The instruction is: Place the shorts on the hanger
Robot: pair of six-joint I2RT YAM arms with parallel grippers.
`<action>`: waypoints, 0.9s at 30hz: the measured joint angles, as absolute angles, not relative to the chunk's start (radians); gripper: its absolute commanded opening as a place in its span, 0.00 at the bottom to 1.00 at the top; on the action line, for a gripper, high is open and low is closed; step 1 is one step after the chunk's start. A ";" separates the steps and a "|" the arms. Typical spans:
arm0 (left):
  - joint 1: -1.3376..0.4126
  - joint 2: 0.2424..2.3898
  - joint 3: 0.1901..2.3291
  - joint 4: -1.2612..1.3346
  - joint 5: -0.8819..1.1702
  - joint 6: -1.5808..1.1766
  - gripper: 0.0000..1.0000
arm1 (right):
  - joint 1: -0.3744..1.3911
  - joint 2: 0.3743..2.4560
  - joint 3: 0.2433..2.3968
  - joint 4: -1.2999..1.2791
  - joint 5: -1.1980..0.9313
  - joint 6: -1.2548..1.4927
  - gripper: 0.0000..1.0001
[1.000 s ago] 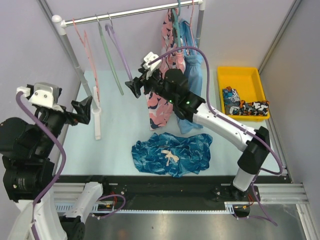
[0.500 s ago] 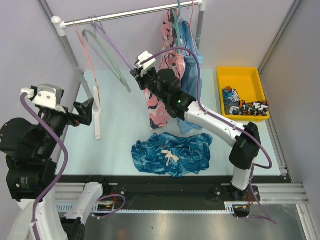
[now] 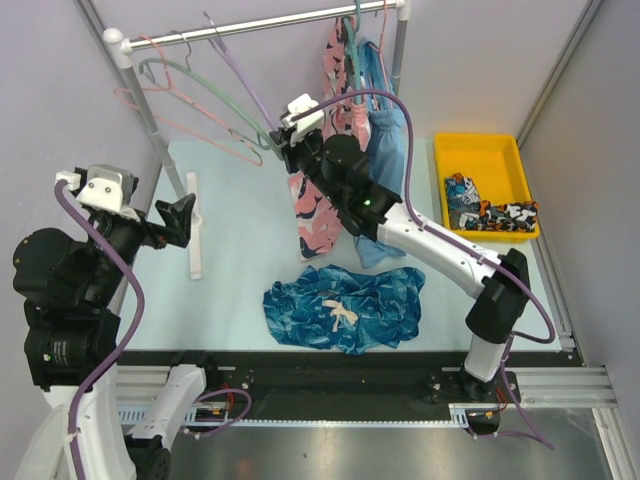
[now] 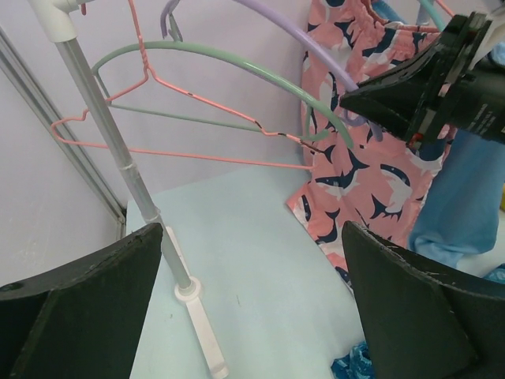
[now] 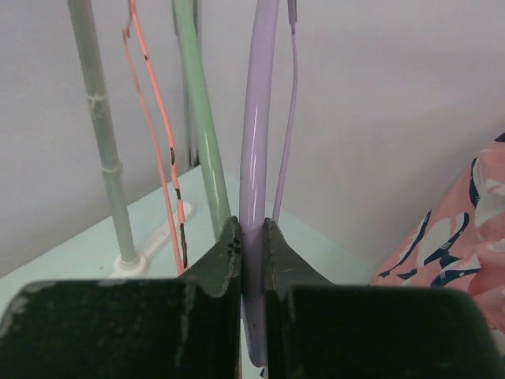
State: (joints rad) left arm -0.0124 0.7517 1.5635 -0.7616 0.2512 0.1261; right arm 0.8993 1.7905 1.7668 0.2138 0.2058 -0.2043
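The shorts (image 3: 345,308), deep blue and teal with a white drawstring, lie crumpled on the table at the near middle. From the rail, the lilac hanger (image 3: 248,88) slants down to the right. My right gripper (image 3: 280,140) is shut on its lower arm; the wrist view shows the hanger's bar (image 5: 256,118) pinched between the jaws of that gripper (image 5: 252,229). In the left wrist view the hanger (image 4: 316,55) curves into the right gripper's tip (image 4: 347,99). My left gripper (image 3: 185,215) hangs open at the left, nothing between its fingers (image 4: 248,237).
A green hanger (image 3: 190,75) and a pink hanger (image 3: 150,110) hang swung out on the rail (image 3: 290,22). A pink patterned garment (image 3: 320,200) and a light-blue garment (image 3: 385,140) hang at the rail's right end. The rack post's base (image 3: 195,250) stands left; a yellow bin (image 3: 478,142) right.
My right gripper has shut on the lilac hanger and pulled it right. All three hangers have swung out from hanging straight. The left arm has shifted slightly.
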 measured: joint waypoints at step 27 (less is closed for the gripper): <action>-0.010 0.778 1.428 -0.695 0.629 0.157 1.00 | 0.733 1.187 1.382 -0.157 -0.139 -0.128 0.00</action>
State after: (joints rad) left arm -0.0097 0.7776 1.4284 -0.6949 0.6289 0.1566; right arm 0.7326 1.1870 1.3823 -0.1574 -0.1390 -0.1284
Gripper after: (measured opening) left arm 0.996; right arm 0.079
